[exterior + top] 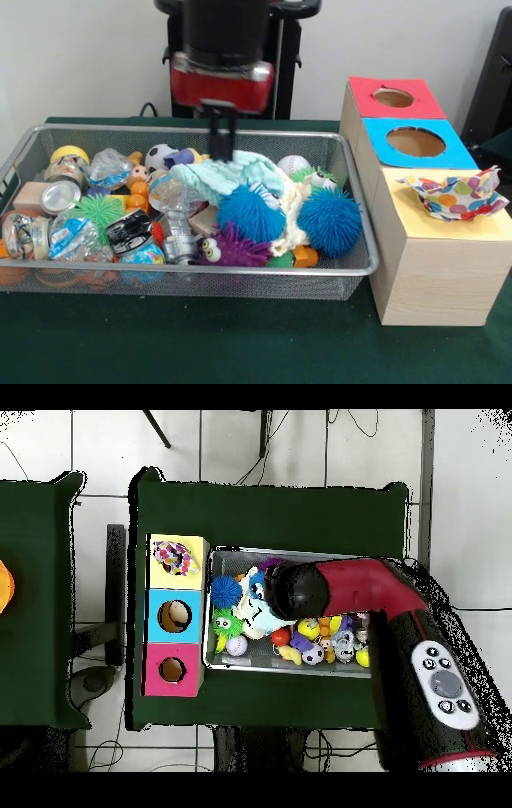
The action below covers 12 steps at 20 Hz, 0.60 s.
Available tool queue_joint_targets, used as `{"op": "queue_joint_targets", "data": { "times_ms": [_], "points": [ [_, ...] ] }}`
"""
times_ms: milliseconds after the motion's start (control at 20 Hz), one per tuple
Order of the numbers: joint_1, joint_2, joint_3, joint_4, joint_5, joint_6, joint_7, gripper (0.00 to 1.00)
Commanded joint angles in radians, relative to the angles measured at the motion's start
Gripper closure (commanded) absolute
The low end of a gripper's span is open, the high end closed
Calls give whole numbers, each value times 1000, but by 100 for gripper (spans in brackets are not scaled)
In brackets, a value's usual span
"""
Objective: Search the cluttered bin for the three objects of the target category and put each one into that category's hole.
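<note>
The wire mesh bin [240, 272] is full of toys. My gripper [223, 152] moves above the bin, clear of the mint-green cloth [232, 178]. In the overhead view the arm's round head [297, 589] covers the gripper. One polka-dot cloth [454, 194] lies bunched on the yellow surround [416, 220] of the wooden box [432, 272], covering the hole; it also shows in the overhead view [176, 558]. No other polka-dot cloth shows in the bin.
A cream cloth [292, 216] lies between two blue spiky balls [250, 213] [330, 221]. A purple spiky toy [232, 248], cans, small balls and plastic bottles fill the rest. The blue-surround hole [415, 142] and red-surround hole [393, 98] lie behind the yellow one.
</note>
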Motion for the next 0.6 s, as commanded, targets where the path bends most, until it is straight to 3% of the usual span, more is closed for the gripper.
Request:
{"op": "queue_joint_targets", "data": {
  "times_ms": [50,350,600],
  "points": [
    [-191,-32,157,-40,-21,158,-566,100],
    [-279,2,196,-45,-38,147,-637,100],
    [-270,30,174,23,-52,80,-571,100]
  ]
}}
